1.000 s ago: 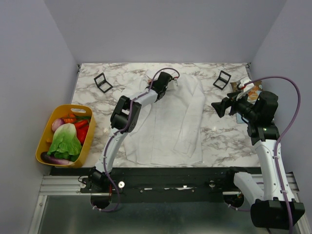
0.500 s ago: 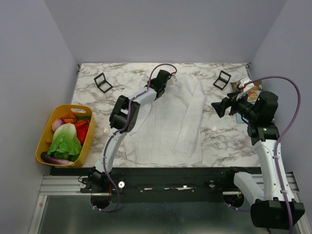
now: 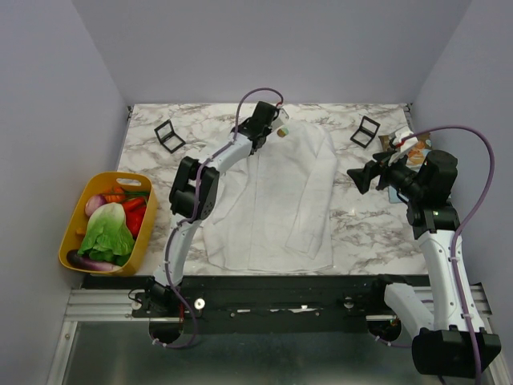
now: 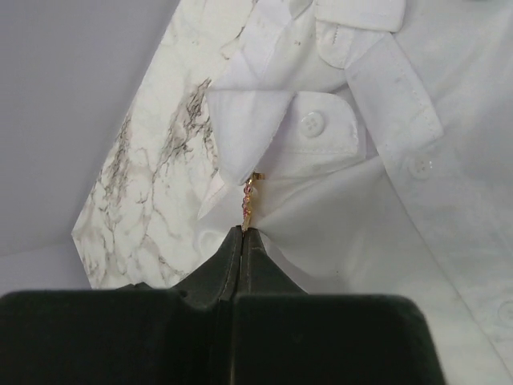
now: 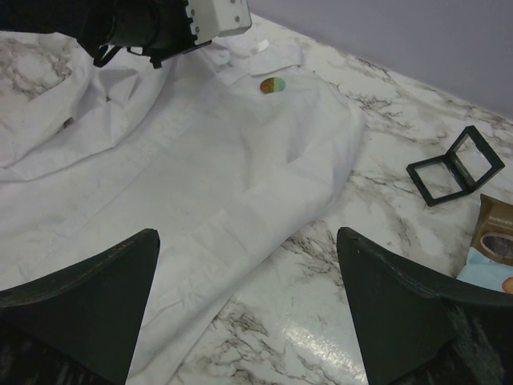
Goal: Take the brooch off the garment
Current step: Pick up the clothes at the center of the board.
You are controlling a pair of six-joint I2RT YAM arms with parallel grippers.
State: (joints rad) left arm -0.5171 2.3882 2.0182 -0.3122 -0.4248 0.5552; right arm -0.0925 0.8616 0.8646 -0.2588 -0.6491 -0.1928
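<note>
Grasp step: your left fingers are shut, seemingly on the brooch at the shirt collar, near the far edge of the table. Your right fingers gape empty. Next, pull it free gently.

Garment: big white button-up shirt, thin fabric. Spread front-up on marble top, collar at far end, hem toward near edge. Light wrinkles across body. Buttoned cuff bunched up beside collar, fabric there pulled into small peak. Brooch: tiny round pin, half green, half orange-red. Face up on upper chest, just below collar, sitting on cloth.
</note>
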